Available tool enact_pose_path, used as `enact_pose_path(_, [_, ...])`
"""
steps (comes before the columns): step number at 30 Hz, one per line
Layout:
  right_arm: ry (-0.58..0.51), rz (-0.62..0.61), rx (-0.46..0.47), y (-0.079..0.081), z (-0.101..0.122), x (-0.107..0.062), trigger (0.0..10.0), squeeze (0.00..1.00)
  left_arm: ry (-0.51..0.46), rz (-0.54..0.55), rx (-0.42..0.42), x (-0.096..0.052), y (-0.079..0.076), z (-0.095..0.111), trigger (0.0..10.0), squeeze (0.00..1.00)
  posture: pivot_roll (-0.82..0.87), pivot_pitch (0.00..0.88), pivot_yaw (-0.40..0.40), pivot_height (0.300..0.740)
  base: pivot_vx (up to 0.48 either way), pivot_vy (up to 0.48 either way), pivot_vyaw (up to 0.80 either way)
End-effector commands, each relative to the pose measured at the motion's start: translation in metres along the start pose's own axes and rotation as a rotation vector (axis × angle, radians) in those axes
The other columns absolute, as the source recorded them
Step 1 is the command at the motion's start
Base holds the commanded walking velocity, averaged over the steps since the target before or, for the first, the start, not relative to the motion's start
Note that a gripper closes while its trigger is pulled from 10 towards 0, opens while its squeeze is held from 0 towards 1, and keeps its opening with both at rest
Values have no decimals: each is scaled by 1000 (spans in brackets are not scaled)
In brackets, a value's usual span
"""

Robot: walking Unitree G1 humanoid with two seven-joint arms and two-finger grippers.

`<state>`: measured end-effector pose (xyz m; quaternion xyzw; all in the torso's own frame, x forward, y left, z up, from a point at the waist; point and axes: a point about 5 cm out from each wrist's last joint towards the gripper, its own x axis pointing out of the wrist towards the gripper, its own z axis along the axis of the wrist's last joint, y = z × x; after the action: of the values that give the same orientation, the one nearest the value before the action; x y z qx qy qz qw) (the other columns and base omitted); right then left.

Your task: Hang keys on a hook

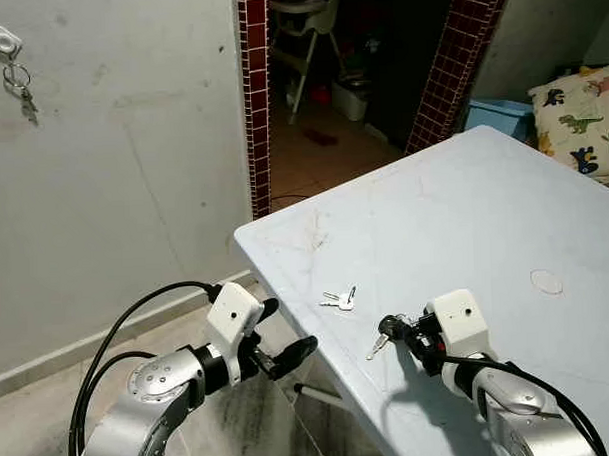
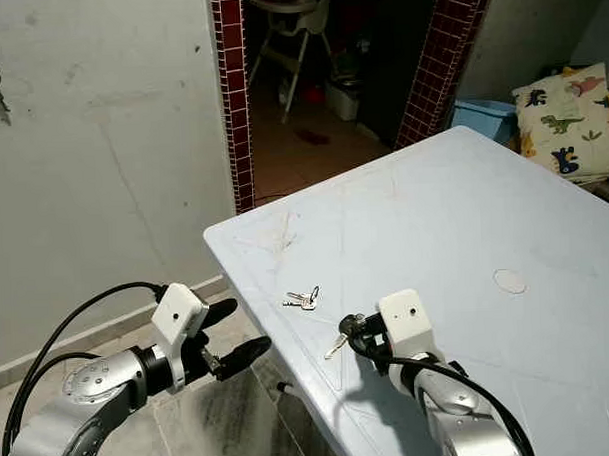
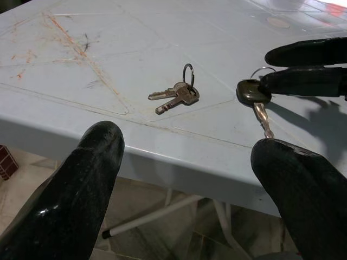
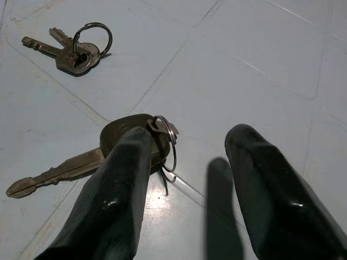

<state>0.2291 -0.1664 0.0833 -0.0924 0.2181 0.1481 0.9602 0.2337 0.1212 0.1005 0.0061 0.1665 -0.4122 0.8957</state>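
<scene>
I see my right gripper [image 4: 187, 179] spread open over the black-headed key [image 4: 122, 138], one finger [image 4: 116, 189] hiding its head.

left gripper [image 1: 285, 334] open, right gripper [image 4: 184, 179] seemingly open

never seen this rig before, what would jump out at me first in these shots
The right gripper sits on the pale blue table, one of its open fingers over the dark head of a key. Beside it lies a small bunch of keys near the table's edge, while the left gripper hangs open just off that edge. On the grey wall, up left, more keys dangle from a white hook.
</scene>
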Motion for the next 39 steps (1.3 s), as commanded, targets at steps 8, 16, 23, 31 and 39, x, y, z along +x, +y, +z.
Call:
enact_pose_path(8, [11,9,12,1,-5,1,0,0,-3,-18,13,3,-2,2,10000,0,31,0,-75,740,0,0,0])
enact_pose_path(16, [11,6,19,1,-6,1,0,0,-3,-25,13,3,-2,3,10000,0,32,0,-75,740,0,0,0])
enact_pose_path(23, [8,7,21,2,-6,2,0,0,6,-94,7,3,-7,3,10000,0,29,0,-70,740,0,0,0])
enact_pose_path(31, [1,4,21,2,-5,3,0,0,29,-148,1,4,-10,1,10000,0,28,0,-70,740,0,0,0])
enact_pose_path(39, [-11,5,32,4,-3,6,0,0,30,-147,0,4,-9,1,10000,0,32,0,-70,740,0,0,0])
